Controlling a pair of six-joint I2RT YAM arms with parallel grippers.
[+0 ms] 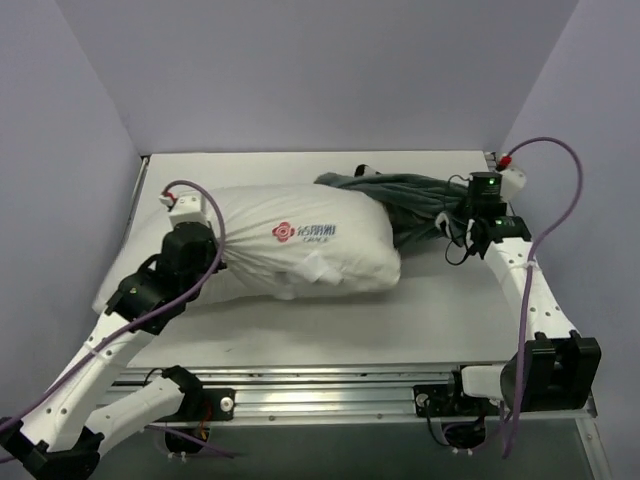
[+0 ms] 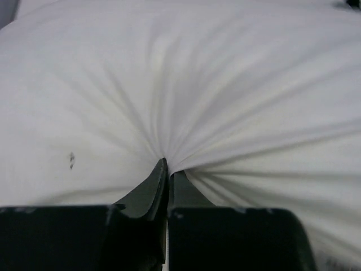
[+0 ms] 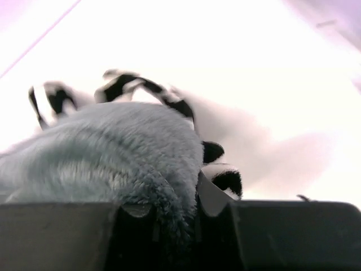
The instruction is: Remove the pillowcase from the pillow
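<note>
The white pillow [image 1: 300, 245] with a red logo lies across the table's middle, almost wholly bare. The grey-green pillowcase [image 1: 415, 200] is bunched at its right end, with a bit of zebra stripe at the back. My left gripper [image 1: 195, 225] is shut on the pillow left of the logo; in the left wrist view its fingers pinch a fold of the white pillow [image 2: 186, 96] fabric, my left gripper [image 2: 167, 169] closed tight. My right gripper [image 1: 470, 215] is shut on the pillowcase; in the right wrist view my right gripper [image 3: 189, 195] clamps the fuzzy pillowcase [image 3: 113, 158], its zebra edge showing behind.
The white table [image 1: 450, 320] is walled by pale purple panels at the back and both sides. A metal rail [image 1: 330, 385] runs along the near edge by the arm bases.
</note>
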